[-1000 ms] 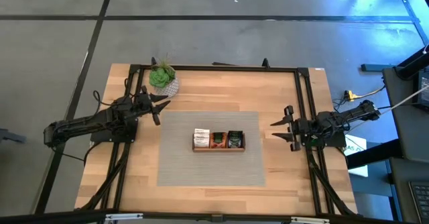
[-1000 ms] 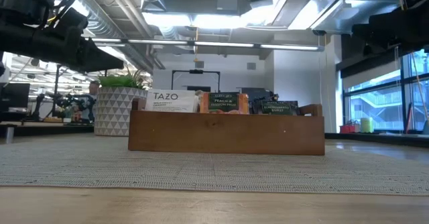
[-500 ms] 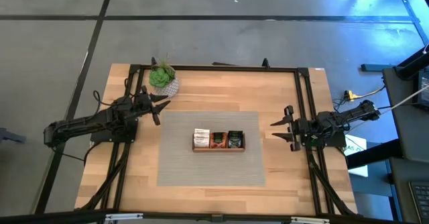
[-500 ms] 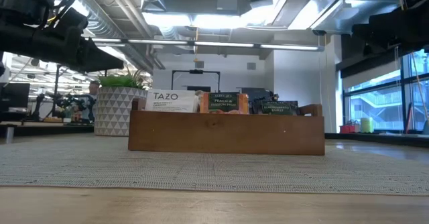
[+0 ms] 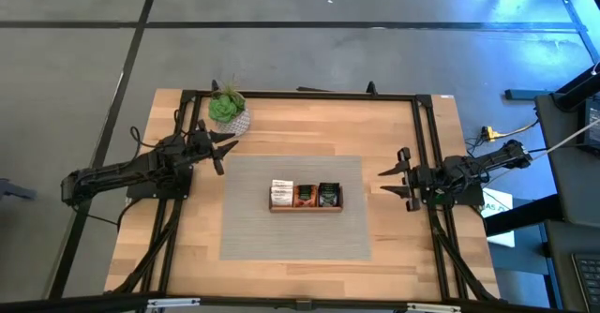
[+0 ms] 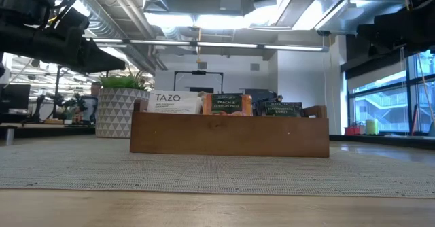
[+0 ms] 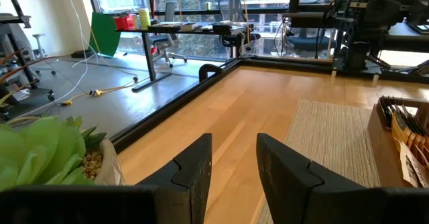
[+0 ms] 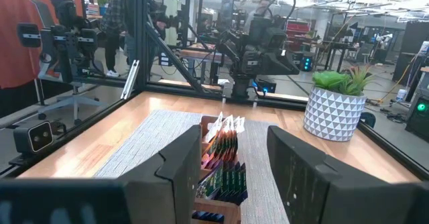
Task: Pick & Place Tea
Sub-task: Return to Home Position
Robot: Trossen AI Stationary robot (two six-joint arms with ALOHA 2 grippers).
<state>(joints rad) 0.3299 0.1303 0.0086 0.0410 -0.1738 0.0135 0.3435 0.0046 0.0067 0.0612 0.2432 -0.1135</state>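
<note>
The tea sachets stand upright in a long brown wooden tray (image 5: pixel 307 206) at the middle of the grey mat: white ones (image 5: pixel 281 194) at the left, orange-red ones (image 5: pixel 305 196) in the middle, dark ones (image 5: pixel 328 195) at the right. The low view shows their tops (image 6: pixel 224 104) above the tray wall (image 6: pixel 230 136). My left gripper (image 5: pixel 225 150) hangs open over the table's left side, clear of the tray. My right gripper (image 5: pixel 392 184) hangs open at the right side, pointing toward the tray, with nothing between its fingers.
A small green plant in a white patterned pot (image 5: pixel 228 110) stands at the far left, close to my left gripper. The grey mat (image 5: pixel 291 229) covers the table's middle. A black frame (image 5: pixel 300 96) runs round the table edges. People show in the room beyond (image 8: pixel 124 23).
</note>
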